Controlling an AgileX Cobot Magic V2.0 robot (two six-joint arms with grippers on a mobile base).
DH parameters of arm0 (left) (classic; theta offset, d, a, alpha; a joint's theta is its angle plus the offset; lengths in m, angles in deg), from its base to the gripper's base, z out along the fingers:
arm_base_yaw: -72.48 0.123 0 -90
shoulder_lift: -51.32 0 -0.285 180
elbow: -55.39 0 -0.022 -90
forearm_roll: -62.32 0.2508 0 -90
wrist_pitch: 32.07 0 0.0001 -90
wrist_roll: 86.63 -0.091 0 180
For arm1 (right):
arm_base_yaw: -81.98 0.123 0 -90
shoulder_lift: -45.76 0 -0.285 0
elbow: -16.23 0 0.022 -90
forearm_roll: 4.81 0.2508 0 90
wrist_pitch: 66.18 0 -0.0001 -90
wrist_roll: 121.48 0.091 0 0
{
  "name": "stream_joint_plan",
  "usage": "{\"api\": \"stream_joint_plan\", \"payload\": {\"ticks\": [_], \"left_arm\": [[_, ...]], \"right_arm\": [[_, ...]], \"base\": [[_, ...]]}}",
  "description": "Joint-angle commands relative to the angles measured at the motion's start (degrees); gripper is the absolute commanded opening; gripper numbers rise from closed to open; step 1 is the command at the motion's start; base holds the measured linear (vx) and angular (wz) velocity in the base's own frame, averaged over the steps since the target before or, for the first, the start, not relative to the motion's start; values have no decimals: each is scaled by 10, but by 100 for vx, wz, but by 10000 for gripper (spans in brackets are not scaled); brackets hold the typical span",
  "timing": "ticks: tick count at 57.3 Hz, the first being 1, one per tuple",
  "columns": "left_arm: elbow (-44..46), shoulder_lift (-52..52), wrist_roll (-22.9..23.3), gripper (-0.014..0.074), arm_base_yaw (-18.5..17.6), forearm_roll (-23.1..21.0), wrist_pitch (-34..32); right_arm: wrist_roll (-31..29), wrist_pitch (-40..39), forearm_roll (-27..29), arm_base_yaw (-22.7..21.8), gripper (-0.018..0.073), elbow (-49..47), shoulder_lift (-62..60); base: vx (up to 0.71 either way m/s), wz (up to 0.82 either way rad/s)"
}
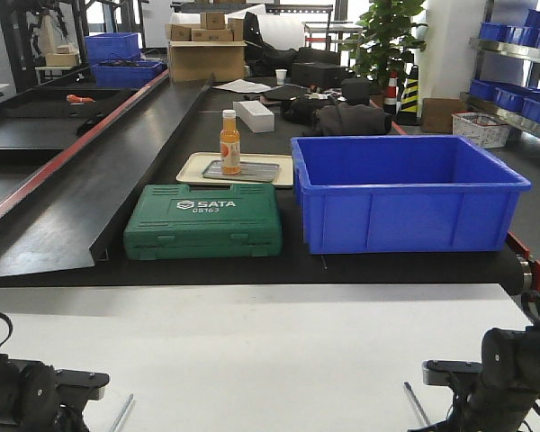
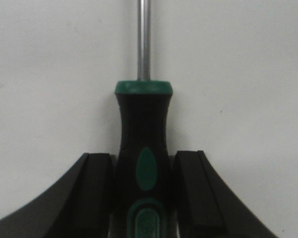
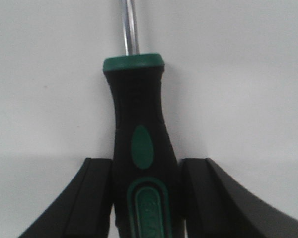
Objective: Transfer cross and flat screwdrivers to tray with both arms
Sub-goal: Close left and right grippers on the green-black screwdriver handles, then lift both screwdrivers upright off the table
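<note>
Two screwdrivers with black handles and green trim are in view, and I cannot tell which is cross or flat. One screwdriver sits between the fingers of my left gripper, which press on both sides of its handle low over the white table. Its shaft points forward. My right gripper is shut the same way on the handle of the other screwdriver, whose shaft also shows. In the front view both grippers, left and right, sit at the bottom edge. The tray is in view.
Beyond the white table runs a black belt carrying a green SATA tool case, a deep blue crate and a beige tray with an orange bottle. Boxes, more blue crates and a plant stand further back.
</note>
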Motion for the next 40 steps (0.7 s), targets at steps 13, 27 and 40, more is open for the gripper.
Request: {"api": "stream_joint_plan", "payload": {"ticks": [13, 27, 40], "left_arm": [[-14, 13, 3, -4, -2, 52, 90], [-14, -17, 4, -1, -9, 62, 74], [-14, -99, 4, -1, -12, 61, 50]], "right_arm": [[0, -5, 18, 1, -9, -4, -8], [0, -10, 17, 1, -9, -4, -20], [0, -9, 18, 1, -9, -4, -72]], "base": [[0, 0], [0, 0], [0, 0]]}}
